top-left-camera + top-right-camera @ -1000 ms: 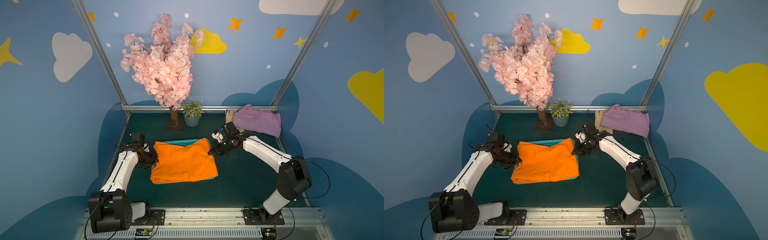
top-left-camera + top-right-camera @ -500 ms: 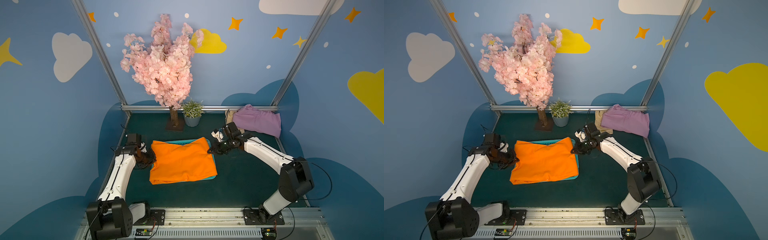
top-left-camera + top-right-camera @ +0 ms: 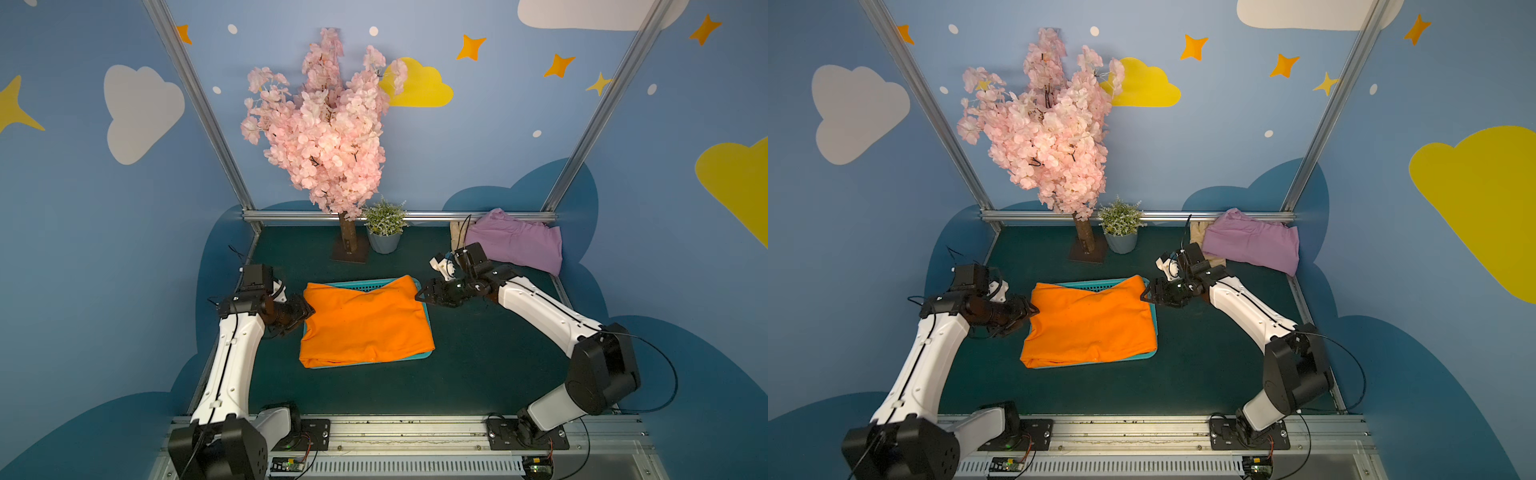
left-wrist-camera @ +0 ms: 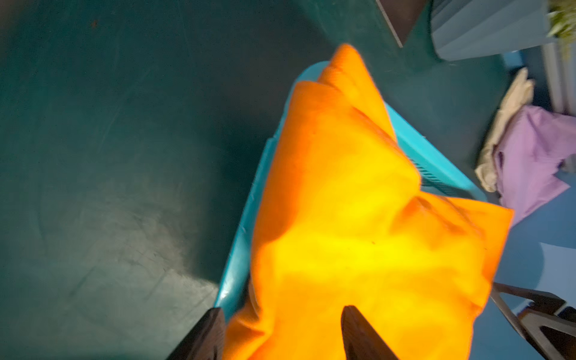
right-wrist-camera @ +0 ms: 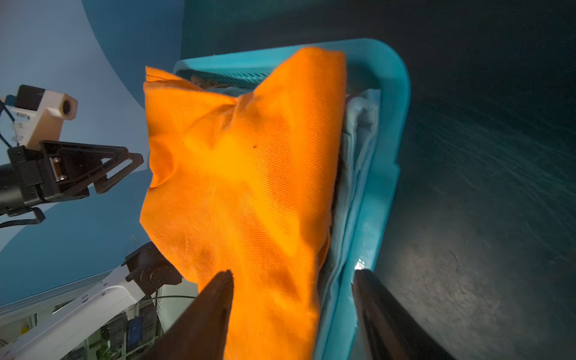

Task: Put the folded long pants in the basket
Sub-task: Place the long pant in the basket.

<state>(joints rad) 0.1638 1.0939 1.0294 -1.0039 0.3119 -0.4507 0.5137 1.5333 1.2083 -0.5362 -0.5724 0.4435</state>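
The orange pants (image 5: 243, 174) are soft cloth with fine ribs. The basket (image 5: 392, 124) under them is smooth, shiny teal plastic. The bench (image 5: 483, 249) beside the basket looks dull and scuffed.

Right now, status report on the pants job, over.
Left pincer open, right pincer open, flanking orange pants. Those lie atop basket, overhanging rim. Lilac pants not yet in. Nothing obstructing.
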